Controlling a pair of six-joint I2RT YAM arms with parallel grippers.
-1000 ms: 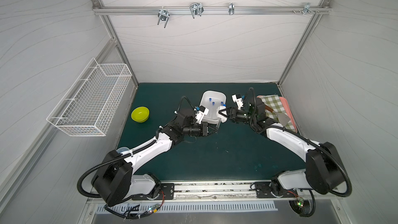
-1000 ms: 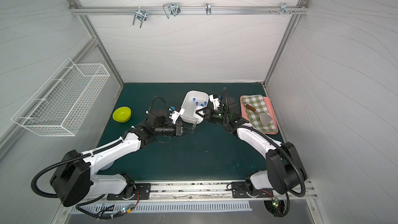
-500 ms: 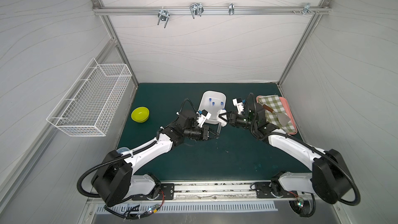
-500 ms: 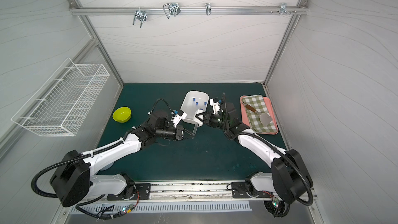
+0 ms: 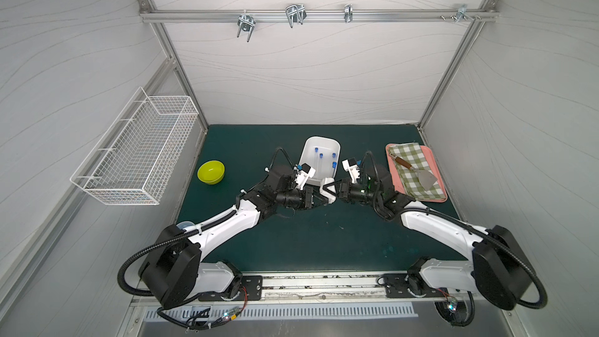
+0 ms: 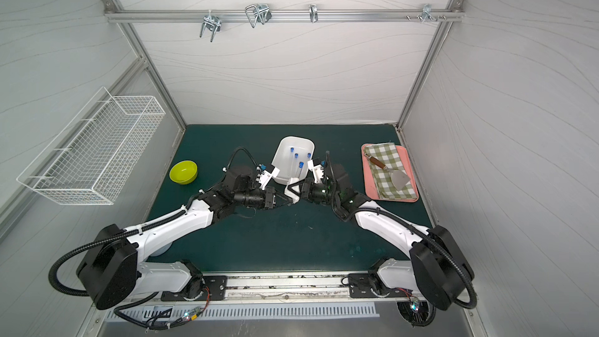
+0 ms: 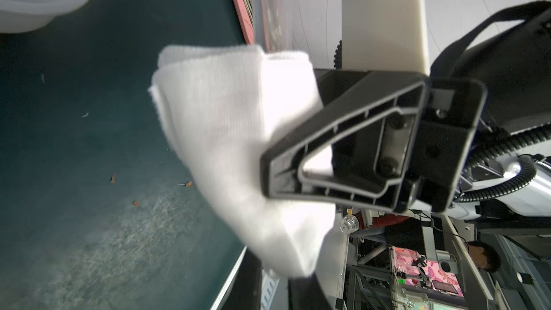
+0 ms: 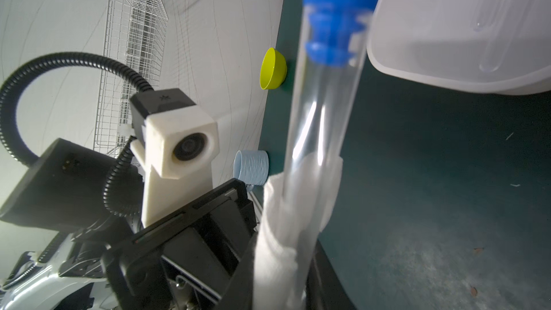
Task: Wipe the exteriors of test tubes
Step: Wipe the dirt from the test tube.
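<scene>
Just in front of the white tub (image 5: 307, 157), in both top views, L gripper (image 5: 324, 196) & R gripper (image 5: 337, 189) meet tip to tip. L fingers are pinched tight on a test tube. R gripper clamps a folded white cloth round the held test tube (image 5: 334, 173), blue cap over tub's near corner. 3 other test tubes (image 5: 321, 161) lie inside tub.
L wrist view: black finger (image 7: 343, 150) pressed on cloth, tube's clear shaft runs up from it.
R wrist view: cloth wraps tube's lower part; R fingers hidden.
</scene>
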